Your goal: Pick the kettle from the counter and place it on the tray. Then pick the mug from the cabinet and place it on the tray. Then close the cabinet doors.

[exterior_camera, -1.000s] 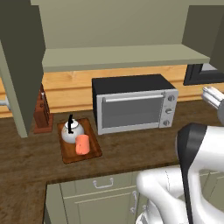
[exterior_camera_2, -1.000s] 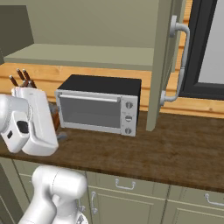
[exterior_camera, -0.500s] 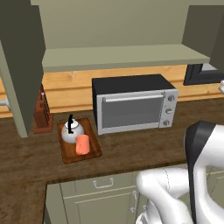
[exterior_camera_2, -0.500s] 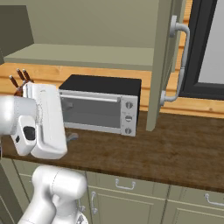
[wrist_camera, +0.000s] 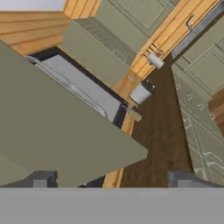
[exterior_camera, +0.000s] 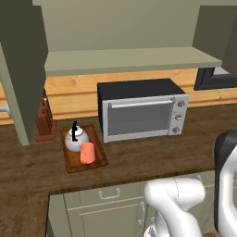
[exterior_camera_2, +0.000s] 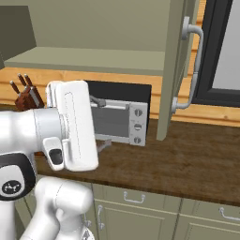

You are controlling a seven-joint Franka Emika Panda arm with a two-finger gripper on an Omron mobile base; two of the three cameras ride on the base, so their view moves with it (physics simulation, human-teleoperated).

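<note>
The gripper (wrist_camera: 116,179) holds its dark tips wide apart and empty at the bottom of the hand view, with a broad olive-green panel, probably an open cabinet door (wrist_camera: 57,131), just above them at left. Within the last second the arm (exterior_camera_2: 70,126) has swung from the left edge toward the middle of the right base view. Farther off, the kettle (exterior_camera: 75,139) and the mug (exterior_camera: 87,153) already sit on the tray (exterior_camera: 99,159), lower left in the left base view, so only closing the doors seems left.
</note>
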